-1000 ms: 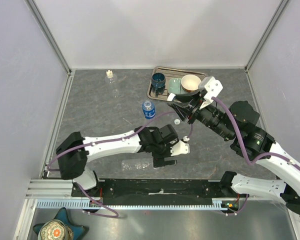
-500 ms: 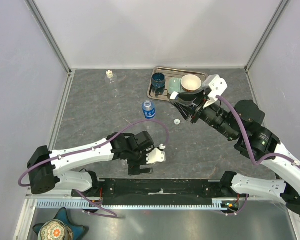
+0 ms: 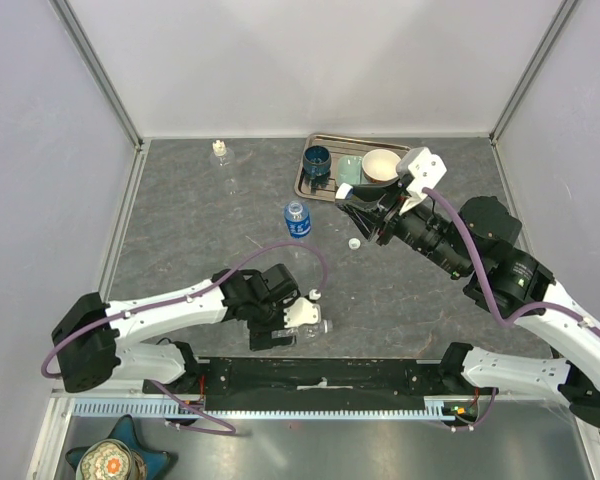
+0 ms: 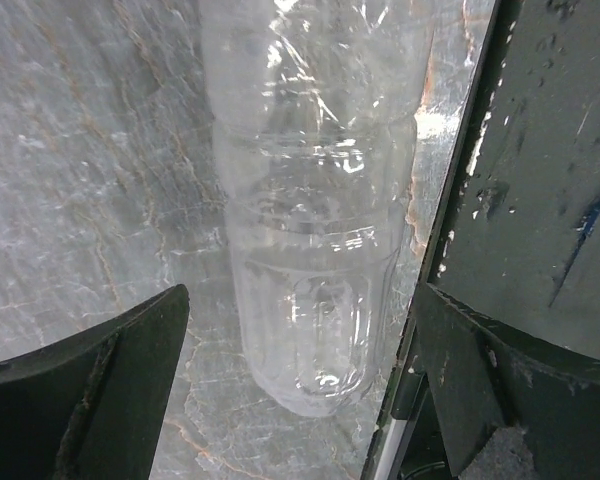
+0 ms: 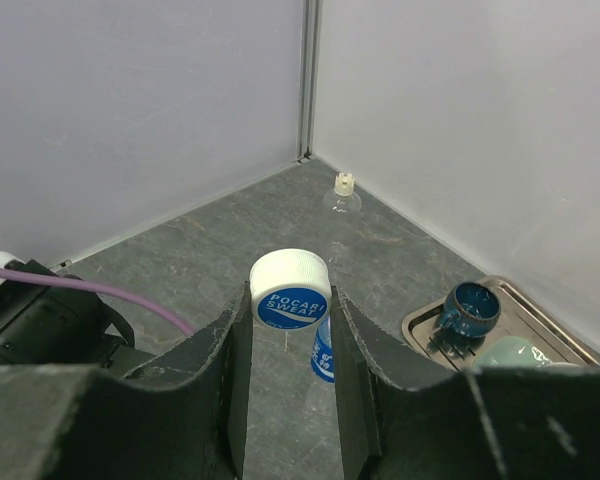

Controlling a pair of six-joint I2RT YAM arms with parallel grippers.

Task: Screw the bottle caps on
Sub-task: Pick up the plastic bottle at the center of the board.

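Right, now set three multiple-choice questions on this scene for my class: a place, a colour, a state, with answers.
1. Where does the blue-labelled bottle stand? A on the bare table; B in the bowl; C in a gripper.
2. What colour is the print on the cap held in the right gripper? A red; B green; C blue.
3. How is the left gripper? A shut on a cap; B open, astride a lying clear bottle; C open over nothing.
Answers: 1 A, it stands alone on the grey top. 2 C, the cap's top shows a blue disc. 3 B, the jaws stand wide of the bottle on both sides.
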